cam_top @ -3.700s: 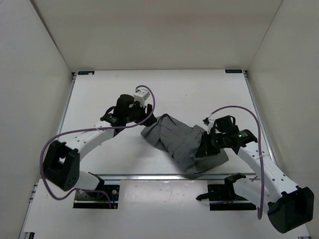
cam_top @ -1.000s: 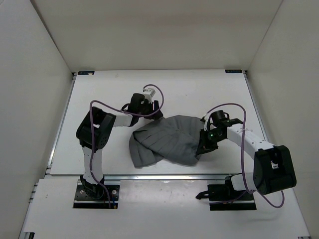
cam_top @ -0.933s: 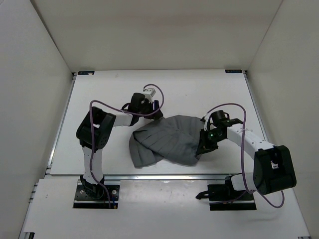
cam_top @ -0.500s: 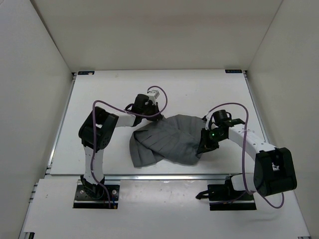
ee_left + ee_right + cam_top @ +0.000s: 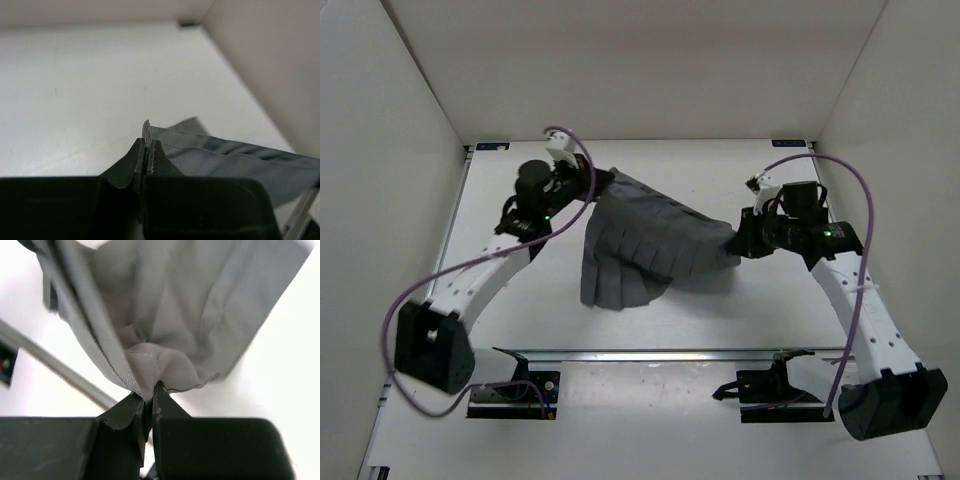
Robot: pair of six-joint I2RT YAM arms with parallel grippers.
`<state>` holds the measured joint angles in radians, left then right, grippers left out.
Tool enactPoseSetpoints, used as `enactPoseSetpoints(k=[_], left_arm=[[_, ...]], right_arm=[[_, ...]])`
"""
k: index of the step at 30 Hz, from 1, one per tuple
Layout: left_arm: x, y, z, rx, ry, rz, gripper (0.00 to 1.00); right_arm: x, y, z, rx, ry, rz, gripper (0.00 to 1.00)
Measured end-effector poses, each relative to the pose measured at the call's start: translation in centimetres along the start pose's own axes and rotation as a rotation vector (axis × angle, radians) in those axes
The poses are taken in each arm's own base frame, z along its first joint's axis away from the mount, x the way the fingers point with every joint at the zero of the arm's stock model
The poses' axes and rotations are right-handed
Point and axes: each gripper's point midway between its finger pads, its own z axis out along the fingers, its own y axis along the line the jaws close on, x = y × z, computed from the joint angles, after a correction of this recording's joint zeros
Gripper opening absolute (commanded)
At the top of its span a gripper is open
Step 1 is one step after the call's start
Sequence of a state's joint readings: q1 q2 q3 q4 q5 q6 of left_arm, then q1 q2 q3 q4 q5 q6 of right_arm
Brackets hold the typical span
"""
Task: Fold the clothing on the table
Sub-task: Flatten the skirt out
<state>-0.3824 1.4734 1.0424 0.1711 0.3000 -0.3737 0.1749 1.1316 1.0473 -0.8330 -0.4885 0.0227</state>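
Top external view: one clothing (image 5: 650, 245) hung stretched above the table (image 5: 720, 175) between two pincers, the left gripper (image 5: 592, 186) and the right gripper (image 5: 736, 240).

Left wrist view: its jaws were clamped on a fabric edge.

Right wrist view: its jaws were pinching bunched cloth.

Spreading seemed to be in hand. Laying it flat would call for even tension.

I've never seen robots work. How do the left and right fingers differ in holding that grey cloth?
The left fingers pinch a thin, flat edge of the clothing; the right fingers pinch a bunched, rounded fold. The left fingers hold it farther back on the table; the right fingers hold nearer the front. Both are shut on it.
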Motion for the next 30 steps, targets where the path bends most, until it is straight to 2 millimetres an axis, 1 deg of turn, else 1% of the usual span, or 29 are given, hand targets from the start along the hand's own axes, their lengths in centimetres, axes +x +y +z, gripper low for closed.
enactPoseSetpoints(k=[1, 2, 4, 6, 8, 10, 11, 13, 15, 16, 18, 19, 20, 23, 24, 25, 26, 27, 28, 30], left_arm=[[-2.9, -1.5, -2.1, 0.025, -0.086, 0.020, 0.00], [-5.4, -2.8, -4.1, 0.046, -0.163, 0.035, 0.00], [-8.7, -5.2, -8.3, 0.087, -0.286, 0.059, 0.00], [-10.5, -7.0, -11.9, 0.110, -0.369, 0.074, 0.00], [-11.7, -8.3, -14.6, 0.124, -0.431, 0.082, 0.00], [-12.6, -8.9, -16.7, 0.128, -0.476, 0.085, 0.00], [-13.0, -9.1, -17.4, 0.126, -0.493, 0.088, 0.00], [-13.5, -8.6, -18.3, 0.102, -0.515, 0.091, 0.00], [-13.5, -7.7, -18.0, 0.075, -0.512, 0.087, 0.00], [-13.2, -7.1, -17.5, 0.061, -0.501, 0.083, 0.00], [-12.3, -5.5, -15.7, 0.028, -0.464, 0.070, 0.00], [-11.8, -4.4, -14.6, 0.006, -0.440, 0.063, 0.00], [-11.1, -3.0, -13.0, -0.020, -0.406, 0.055, 0.00], [-8.8, 1.0, -8.7, -0.087, -0.305, 0.023, 0.00], [-8.1, 2.2, -7.2, -0.103, -0.266, 0.010, 0.00], [-8.0, 3.1, -6.0, -0.115, -0.242, 0.002, 0.00], [-8.2, 3.9, -4.9, -0.127, -0.221, -0.004, 0.00], [-9.1, 4.4, -4.0, -0.131, -0.221, -0.001, 0.00], [-10.4, 4.6, -3.5, -0.132, -0.234, 0.007, 0.00], [-13.4, 4.2, -3.5, -0.120, -0.283, 0.034, 0.00]], right_arm=[[-1.5, 0.5, -1.4, 0.012, -0.059, -0.044, 0.00], [-2.6, 1.0, -2.6, 0.022, -0.104, -0.081, 0.00], [-4.3, 2.5, -4.8, 0.024, -0.177, -0.147, 0.00], [-5.6, 3.9, -6.7, 0.011, -0.232, -0.206, 0.00], [-6.8, 5.4, -8.4, -0.012, -0.273, -0.263, 0.00], [-8.3, 6.7, -9.9, -0.037, -0.315, -0.326, 0.00], [-9.0, 7.2, -10.5, -0.049, -0.330, -0.356, 0.00], [-10.4, 8.0, -10.7, -0.077, -0.337, -0.406, 0.00], [-11.8, 8.0, -10.0, -0.092, -0.323, -0.435, 0.00], [-12.6, 7.7, -9.6, -0.091, -0.315, -0.442, 0.00], [-14.4, 6.6, -8.1, -0.080, -0.296, -0.443, 0.00], [-15.3, 5.8, -7.1, -0.071, -0.288, -0.443, 0.00], [-16.2, 4.5, -5.5, -0.060, -0.267, -0.433, 0.00], [-17.7, 0.8, -1.0, -0.029, -0.193, -0.390, 0.00], [-18.3, -0.1, 0.0, -0.018, -0.172, -0.379, 0.01], [-19.3, -0.8, 0.8, -0.005, -0.157, -0.374, 0.00], [-20.8, -1.3, 1.4, 0.009, -0.161, -0.380, 0.00], [-22.7, -1.7, 1.6, 0.027, -0.184, -0.396, 0.00], [-24.3, -1.6, 1.4, 0.038, -0.216, -0.418, 0.00], [-26.6, -1.0, 0.1, 0.052, -0.292, -0.458, 0.00]])
